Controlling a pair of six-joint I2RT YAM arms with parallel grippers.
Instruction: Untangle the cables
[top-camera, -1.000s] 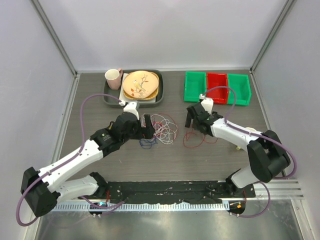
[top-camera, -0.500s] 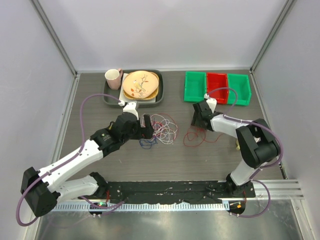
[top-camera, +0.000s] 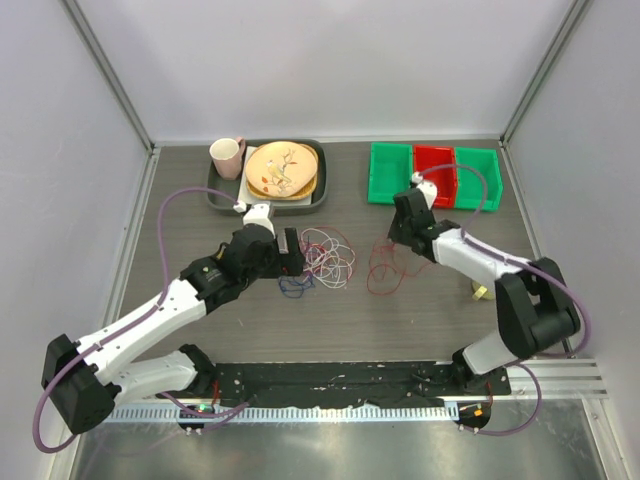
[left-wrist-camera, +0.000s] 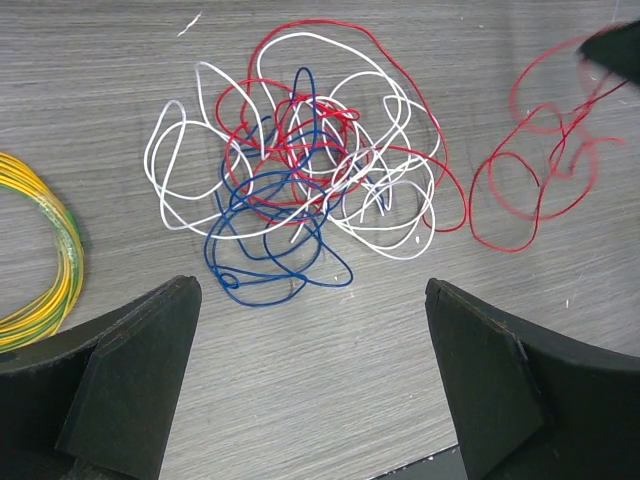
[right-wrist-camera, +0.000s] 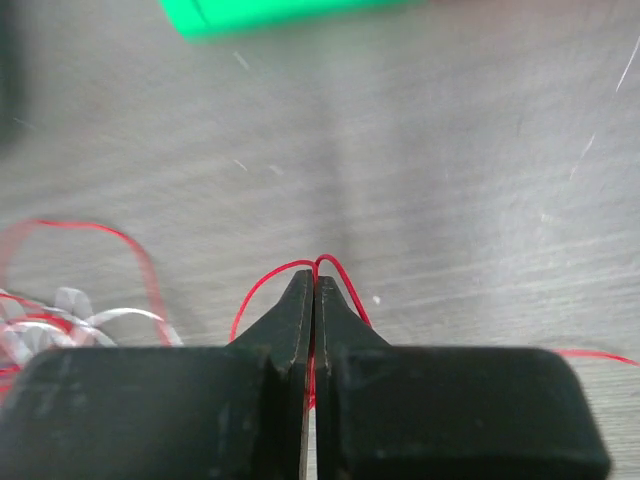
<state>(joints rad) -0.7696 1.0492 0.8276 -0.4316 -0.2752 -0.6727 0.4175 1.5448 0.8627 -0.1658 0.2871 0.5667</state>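
Observation:
A tangle of red, white and dark blue cables (top-camera: 326, 256) lies mid-table, right in front of my left gripper (top-camera: 292, 250). In the left wrist view the cables (left-wrist-camera: 300, 160) fill the top centre, and the left gripper (left-wrist-camera: 312, 290) stands wide open just short of them with bare table between its fingers. A separate red cable (top-camera: 384, 265) lies to the right, its loops (left-wrist-camera: 530, 190) blurred. My right gripper (top-camera: 402, 232) is shut on a strand of this red cable (right-wrist-camera: 328, 258), which arches out on both sides of the closed tips (right-wrist-camera: 314, 285).
A small yellow wire ring (left-wrist-camera: 60, 260) lies left of the tangle. At the back left, a dark tray (top-camera: 220, 198) carries a plate (top-camera: 282, 169) and a pink cup (top-camera: 227, 156). Green and red bins (top-camera: 433, 175) stand at the back right.
The right gripper went from open to shut on the red cable and moved toward the back, drawing the red loops with it. The left arm barely moved and stayed open.

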